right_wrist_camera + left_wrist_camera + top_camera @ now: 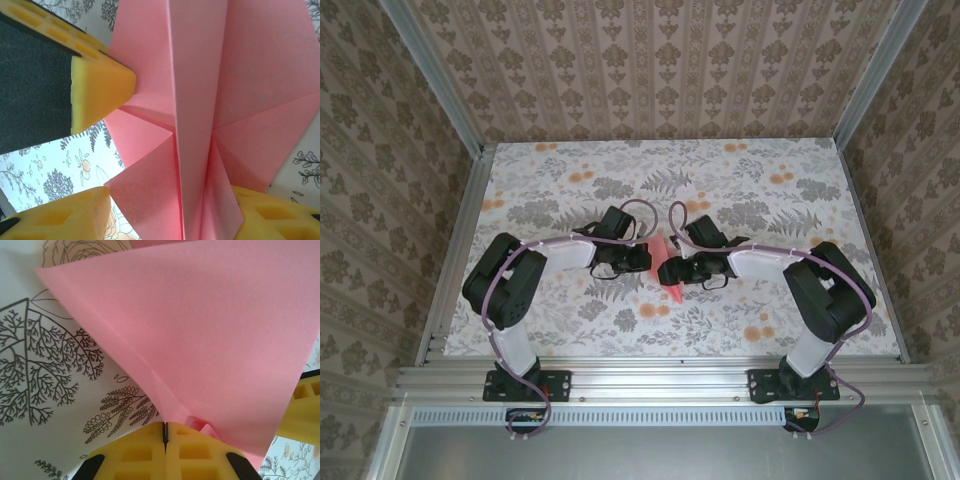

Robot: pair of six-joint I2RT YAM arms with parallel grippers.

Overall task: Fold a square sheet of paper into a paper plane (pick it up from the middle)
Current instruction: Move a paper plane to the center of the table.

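Note:
The square sheet of paper is salmon pink and folded into a pointed paper plane shape with a centre crease and side flaps. It is held just above the table's middle, between both grippers. My left gripper is shut on a fold of the paper, which spreads up and to the right from its closed yellow fingertips. My right gripper stands open, its yellow fingers either side of the folded paper. A left finger presses against the paper's upper left flap.
The table has a white cover printed with grey leaves and orange flowers. Aluminium rails frame it, and patterned walls close the back and sides. One right finger shows at the left wrist view's right edge.

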